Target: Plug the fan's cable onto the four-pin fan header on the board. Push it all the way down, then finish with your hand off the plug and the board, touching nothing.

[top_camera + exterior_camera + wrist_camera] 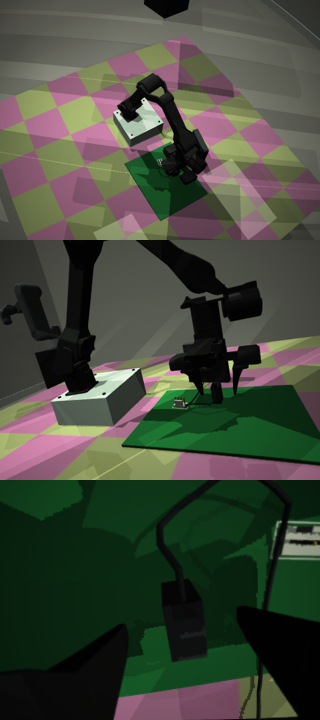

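Observation:
The black plug (217, 393) (185, 622) stands upright over the green board (155, 206) (258, 444) (40, 605); the arm hides it in the top view. My gripper (218, 394) (181, 622) is open, with one finger to each side of the plug and a gap on both sides in the wrist view. The white four-pin header (159, 162) (178, 404) (300, 542) has bare pins and lies beyond the right finger in the wrist view. The dark fan (201, 144) stands beyond the board, partly hidden by the arm.
The thin black cable (200, 403) (170, 555) loops from the plug toward the header, and a stretch of it runs close by the right finger in the wrist view. The arm's pale base block (152, 125) (85, 410) stands beside the board.

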`<state>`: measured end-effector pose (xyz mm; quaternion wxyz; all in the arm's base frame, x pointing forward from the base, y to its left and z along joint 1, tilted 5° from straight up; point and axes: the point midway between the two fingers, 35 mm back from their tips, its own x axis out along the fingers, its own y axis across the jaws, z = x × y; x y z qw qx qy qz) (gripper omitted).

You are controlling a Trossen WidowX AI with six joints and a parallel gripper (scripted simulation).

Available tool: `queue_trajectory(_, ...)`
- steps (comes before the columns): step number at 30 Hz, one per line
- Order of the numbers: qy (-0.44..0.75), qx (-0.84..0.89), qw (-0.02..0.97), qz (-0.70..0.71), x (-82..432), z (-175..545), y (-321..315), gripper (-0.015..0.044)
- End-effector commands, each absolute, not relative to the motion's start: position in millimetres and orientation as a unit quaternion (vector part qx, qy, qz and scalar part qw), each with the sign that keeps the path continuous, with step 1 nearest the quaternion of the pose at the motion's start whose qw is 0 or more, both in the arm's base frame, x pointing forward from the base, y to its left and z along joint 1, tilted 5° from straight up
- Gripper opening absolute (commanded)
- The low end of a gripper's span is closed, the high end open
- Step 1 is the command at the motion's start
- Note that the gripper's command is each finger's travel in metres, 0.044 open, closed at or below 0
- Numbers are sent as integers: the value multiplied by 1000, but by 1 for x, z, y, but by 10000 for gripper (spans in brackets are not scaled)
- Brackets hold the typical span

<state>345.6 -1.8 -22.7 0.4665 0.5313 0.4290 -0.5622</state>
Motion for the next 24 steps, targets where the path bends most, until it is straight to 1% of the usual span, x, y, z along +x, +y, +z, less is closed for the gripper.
queue_trajectory(1, 429, 532, 467, -562, 346, -22, -2, 256)
queue_trajectory(10, 429, 532, 467, -562, 346, -22, -2, 20)
queue_trajectory(13, 429, 532, 467, -562, 346, -22, -2, 0)
queue_trajectory(15, 429, 531, 467, -562, 347, -11, -1, 0)
queue_trajectory(18, 429, 529, 469, -562, 346, 25, 2, 0)
queue_trajectory(24, 431, 527, 471, -561, 346, 27, 2, 0)
